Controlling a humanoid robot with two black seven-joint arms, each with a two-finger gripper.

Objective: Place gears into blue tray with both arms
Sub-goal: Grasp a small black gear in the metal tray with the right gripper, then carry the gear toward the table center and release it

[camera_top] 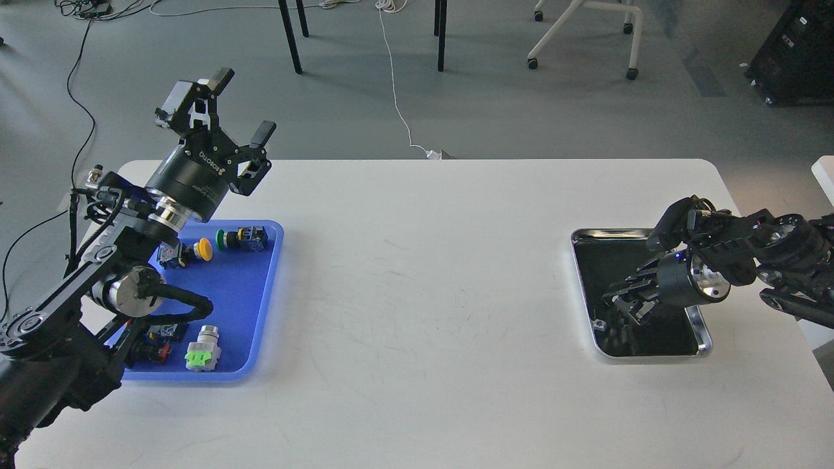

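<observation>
The blue tray [251, 306] lies at the table's left end with several colourful push-button switches in it. My left gripper [242, 104] is raised over the tray's far corner, its two fingers spread wide and empty. My right gripper [619, 307] reaches in from the right and hangs low over the dark bottom of the shiny steel tray [705, 342], pointing down and to the left. Its dark fingers merge with the tray's bottom, so I cannot tell how they stand. The gears do not show clearly; a small silvery speck [597, 324] sits near the steel tray's left rim.
Among the switches are a yellow-capped one [203, 248], a green-capped one [227, 239] and a grey one with a green base [203, 352]. The white table [423, 293] stretches between the two trays. Chair legs and cables lie on the floor beyond the far edge.
</observation>
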